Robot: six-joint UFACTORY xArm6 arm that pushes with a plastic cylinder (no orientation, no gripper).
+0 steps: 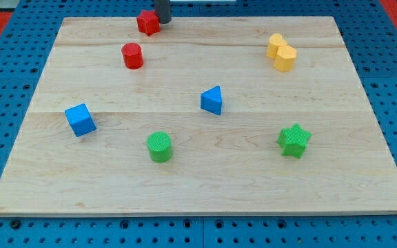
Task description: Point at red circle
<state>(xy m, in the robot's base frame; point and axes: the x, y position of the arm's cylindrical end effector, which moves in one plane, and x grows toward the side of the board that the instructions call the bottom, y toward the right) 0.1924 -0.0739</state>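
Tip [163, 21] at board's [198, 186] top edge, touching red star [148, 22]; red circle [132, 55] nearby, untouched; rod holds nothing.

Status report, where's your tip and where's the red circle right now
My tip at the view's top edge, right beside the red angular block. Red circle lies below-left of it, untouched. That red angular block sits nearest the path.

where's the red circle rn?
Upper left of the camera view: the red circle sits just below-left of the red star-like block, which my tip stands beside.
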